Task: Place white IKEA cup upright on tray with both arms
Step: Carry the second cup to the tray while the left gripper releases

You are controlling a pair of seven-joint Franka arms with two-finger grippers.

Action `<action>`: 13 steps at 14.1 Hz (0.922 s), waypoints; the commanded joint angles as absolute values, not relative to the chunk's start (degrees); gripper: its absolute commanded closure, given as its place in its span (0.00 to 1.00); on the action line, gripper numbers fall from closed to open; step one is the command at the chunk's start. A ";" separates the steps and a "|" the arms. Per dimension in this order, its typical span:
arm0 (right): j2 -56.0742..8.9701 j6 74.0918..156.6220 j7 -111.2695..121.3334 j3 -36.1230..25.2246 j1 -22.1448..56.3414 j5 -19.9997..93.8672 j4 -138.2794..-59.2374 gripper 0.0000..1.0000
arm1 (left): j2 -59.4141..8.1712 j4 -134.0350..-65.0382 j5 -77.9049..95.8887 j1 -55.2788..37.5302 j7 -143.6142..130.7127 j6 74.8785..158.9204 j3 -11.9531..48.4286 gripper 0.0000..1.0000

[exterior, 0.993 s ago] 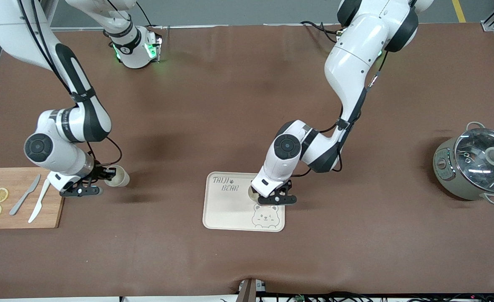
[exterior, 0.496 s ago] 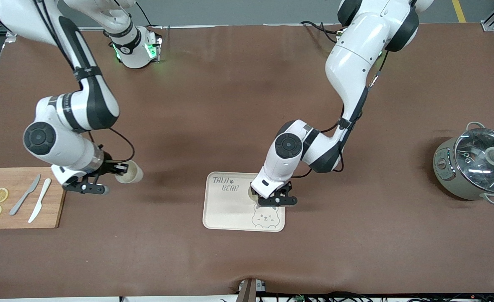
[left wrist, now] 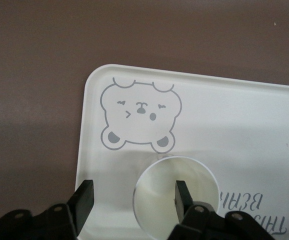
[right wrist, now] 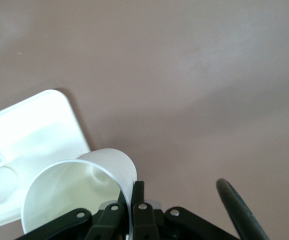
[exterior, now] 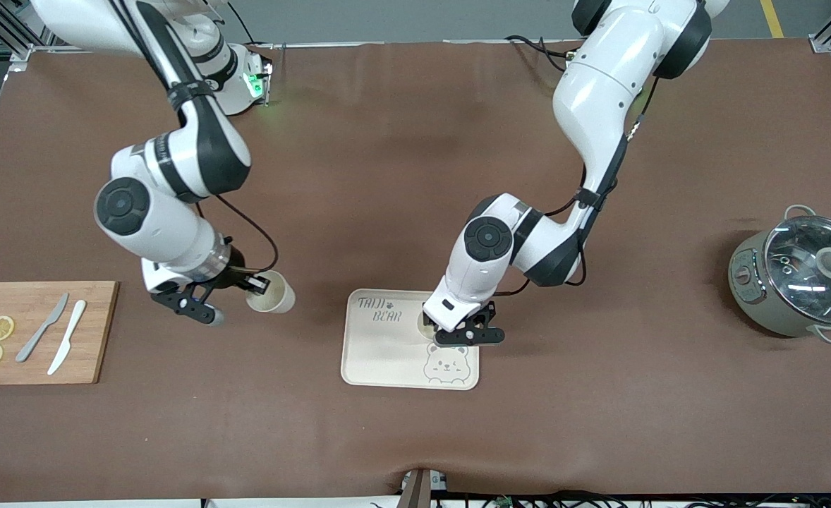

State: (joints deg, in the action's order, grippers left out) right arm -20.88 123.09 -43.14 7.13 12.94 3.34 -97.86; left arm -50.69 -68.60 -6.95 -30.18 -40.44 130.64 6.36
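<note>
Right gripper (exterior: 246,286): clenched on the rim of a white cup (exterior: 271,293), carried above the table at the tray's (exterior: 380,360) nine o'clock. Left gripper (left wrist: 134,197): jaws parted, one finger (left wrist: 183,195) inside a second cup (left wrist: 157,197) standing upright on the tray, near the bear drawing (exterior: 446,365).

Bare table (exterior: 317,233) was seen between the carried cup (exterior: 271,296) and the tray (exterior: 380,353); the tray's right side was partly blocked by the left gripper (exterior: 458,331).
</note>
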 commanded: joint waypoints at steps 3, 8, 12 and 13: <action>-24.17 124.98 -49.91 6.59 15.82 4.04 -94.57 1.00 | -46.67 -69.17 -8.09 -30.15 -39.64 125.08 5.98 0.00; -29.43 126.21 -62.55 6.33 20.82 2.29 -89.57 1.00 | -43.69 -69.26 -7.82 -27.78 -37.46 121.22 6.50 0.00; -33.56 127.78 -68.10 6.07 22.93 1.06 -86.40 1.00 | -40.09 -69.34 -5.81 -23.04 -27.18 114.97 6.59 0.00; -34.53 129.19 -69.68 5.98 23.37 0.27 -86.31 1.00 | -39.12 -69.43 -5.71 -21.90 -26.03 114.18 6.50 0.00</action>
